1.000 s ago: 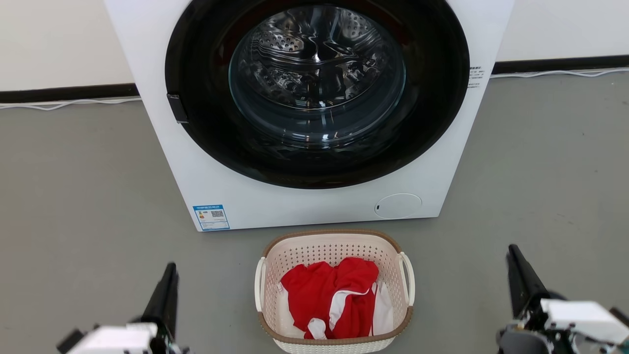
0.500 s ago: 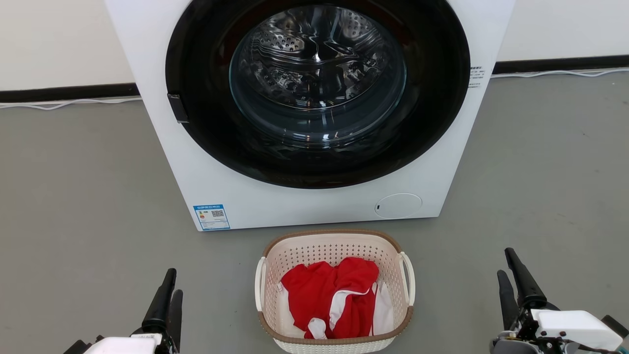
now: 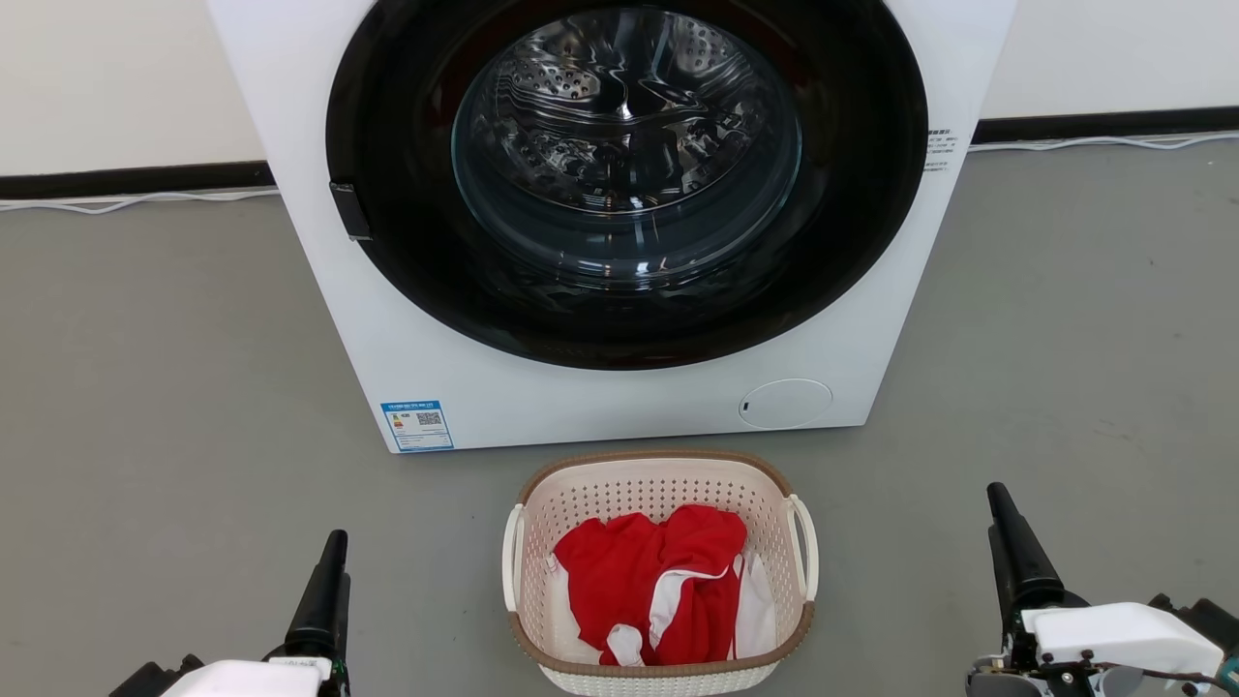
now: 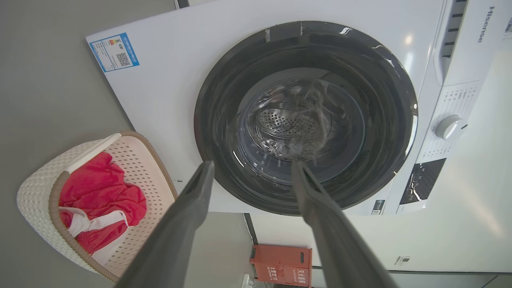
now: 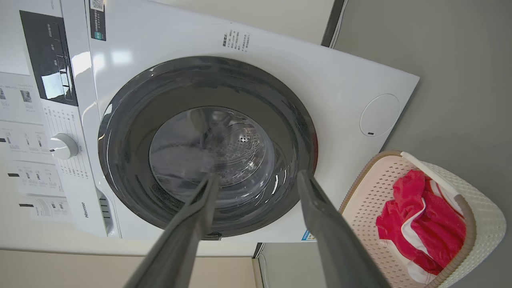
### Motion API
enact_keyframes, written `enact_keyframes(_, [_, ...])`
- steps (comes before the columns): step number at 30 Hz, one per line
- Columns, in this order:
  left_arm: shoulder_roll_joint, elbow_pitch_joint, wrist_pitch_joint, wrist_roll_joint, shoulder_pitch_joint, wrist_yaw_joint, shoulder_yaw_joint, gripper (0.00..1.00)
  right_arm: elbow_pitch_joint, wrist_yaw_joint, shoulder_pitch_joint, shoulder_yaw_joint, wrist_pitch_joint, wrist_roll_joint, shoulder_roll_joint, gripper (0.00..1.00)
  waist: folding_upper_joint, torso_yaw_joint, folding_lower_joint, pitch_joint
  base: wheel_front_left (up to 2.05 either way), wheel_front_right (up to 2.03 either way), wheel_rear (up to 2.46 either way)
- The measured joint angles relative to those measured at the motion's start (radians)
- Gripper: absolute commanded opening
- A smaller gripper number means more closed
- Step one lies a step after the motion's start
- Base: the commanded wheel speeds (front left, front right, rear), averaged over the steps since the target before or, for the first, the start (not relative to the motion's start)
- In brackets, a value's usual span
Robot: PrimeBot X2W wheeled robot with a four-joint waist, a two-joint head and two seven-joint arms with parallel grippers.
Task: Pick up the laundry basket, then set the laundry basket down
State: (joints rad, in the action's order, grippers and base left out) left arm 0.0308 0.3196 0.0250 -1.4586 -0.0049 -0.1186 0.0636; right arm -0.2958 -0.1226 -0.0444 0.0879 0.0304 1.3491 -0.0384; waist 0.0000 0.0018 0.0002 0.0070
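Observation:
The laundry basket (image 3: 629,496), cream-white and perforated with a brown rim, stands on the grey floor just in front of the washing machine. A red and white garment (image 3: 658,581) lies inside it. My left gripper (image 3: 334,544) is low at the basket's left and my right gripper (image 3: 997,496) low at its right, both well apart from its handles. In the left wrist view the left gripper (image 4: 253,165) is open and empty, with the basket (image 4: 36,192) off to one side. In the right wrist view the right gripper (image 5: 257,174) is likewise open, the basket (image 5: 486,216) at the edge.
A white front-loading washing machine (image 3: 407,319) with a round dark glass door (image 3: 624,145) stands close behind the basket. A white cable (image 3: 126,201) runs along the wall's base. A red box (image 4: 282,264) sits by the wall. Grey floor spreads on both sides.
Both grippers have gone from shut to open. The left fingers sit slightly lower in the head view. The basket has not moved.

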Motion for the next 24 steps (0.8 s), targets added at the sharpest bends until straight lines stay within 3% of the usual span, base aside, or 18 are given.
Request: enact_keyframes(24, [0.001,0.004,-0.066,0.290,0.000,0.006,0.003,1.00,0.016,0.000,-0.001,-0.023,-0.064,-0.398,0.000,1.00,0.0000,0.003,0.0000,-0.003,0.00,0.00,0.00])
